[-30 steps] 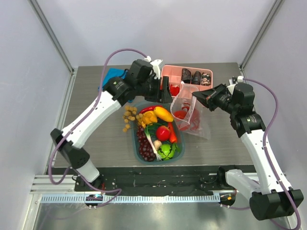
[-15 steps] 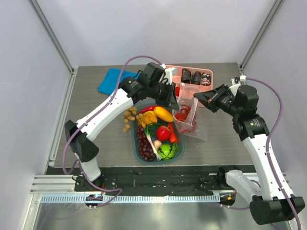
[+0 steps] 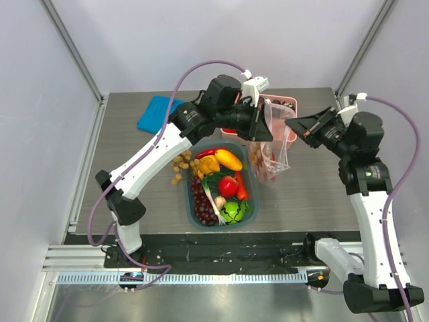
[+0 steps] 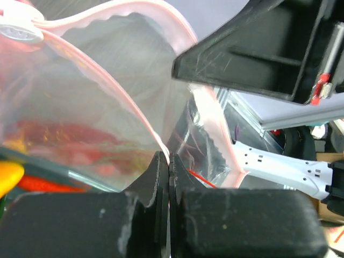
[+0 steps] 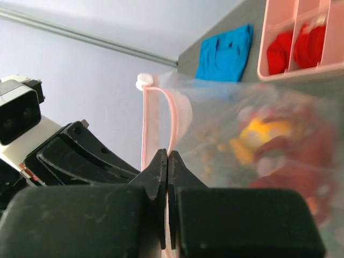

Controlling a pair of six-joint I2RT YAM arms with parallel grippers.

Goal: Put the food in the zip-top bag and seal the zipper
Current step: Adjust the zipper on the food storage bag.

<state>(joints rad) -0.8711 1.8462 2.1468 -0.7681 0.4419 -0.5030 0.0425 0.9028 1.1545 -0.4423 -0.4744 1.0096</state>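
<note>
The clear zip-top bag point(image 3: 273, 153) hangs above the table between both grippers, with red and yellow food point(image 3: 263, 166) in its bottom. My left gripper point(image 3: 267, 130) is shut on the pink zipper point(image 4: 129, 97) at one side of the mouth, as the left wrist view shows at the fingertips point(image 4: 168, 159). At the other side my right gripper point(image 3: 290, 126) is shut on the same zipper point(image 5: 171, 115), a white slider point(image 5: 144, 81) at its top end. More food lies in the teal tub point(image 3: 190, 176): a yellow fruit point(image 3: 228, 159), a red ball point(image 3: 227, 186) and a green ball point(image 3: 232, 211).
A pink divided tray point(image 3: 287, 102) stands behind the bag, partly hidden. A blue cloth point(image 3: 157, 111) lies at the back left. A cluster of small tan balls point(image 3: 179, 162) spills over the left rim of the tub.
My left gripper moved right and closed on the bag's pink edge. The bag rose off the table and now hangs upright; the right gripper lifted up and to the right with it.
</note>
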